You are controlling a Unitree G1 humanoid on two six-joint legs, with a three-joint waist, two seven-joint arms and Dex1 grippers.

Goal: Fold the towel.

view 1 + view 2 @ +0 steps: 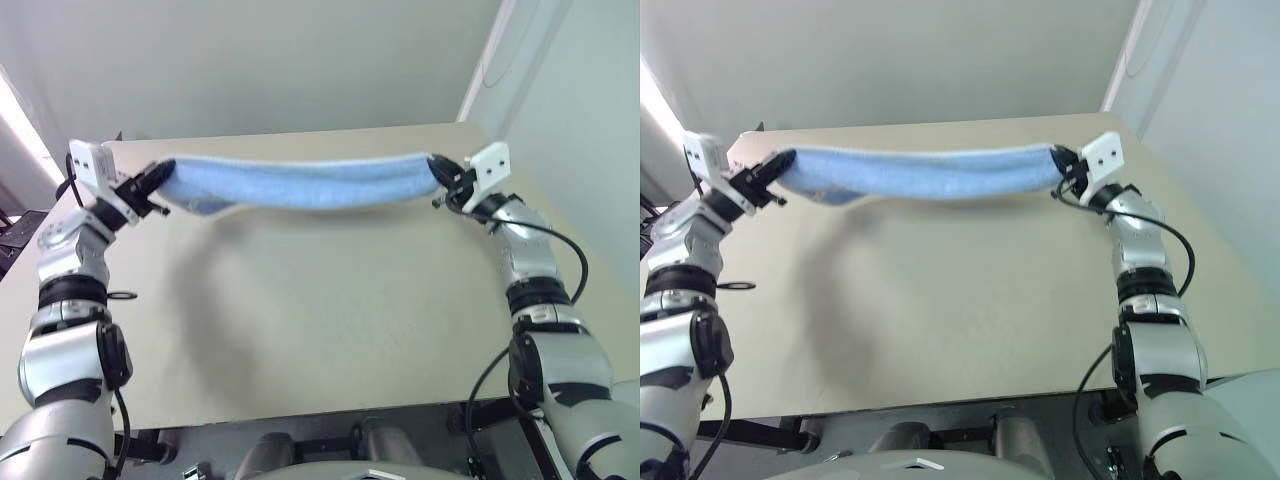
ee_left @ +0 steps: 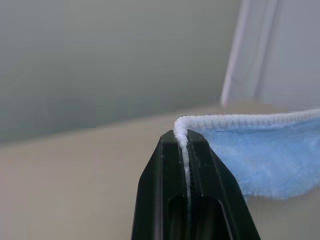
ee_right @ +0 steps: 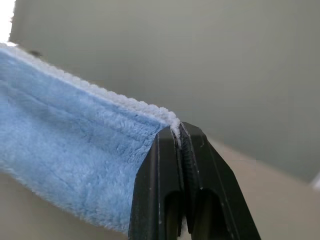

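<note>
Left eye view, upper frame: left gripper [image 1: 160, 183] and right gripper [image 1: 437, 180] each pinch a towel [image 1: 300, 183] corner above the table [image 1: 330, 320]; keep it taut, lowering both evenly.

Beige counter [image 1: 330, 310], flat matte top, plain surface, far edge running close to the wall. A soft shadow lies across its middle. Grey-green wall [image 1: 280, 60] behind it, plain. At the right a lighter wall panel [image 1: 580, 100] meets the back wall along a white vertical corner strip [image 1: 487, 60]. Bright strip of light [image 1: 20, 125] at the far left edge. Dark clutter [image 1: 15, 235] low at the left, beside the counter, too small to identify.
</note>
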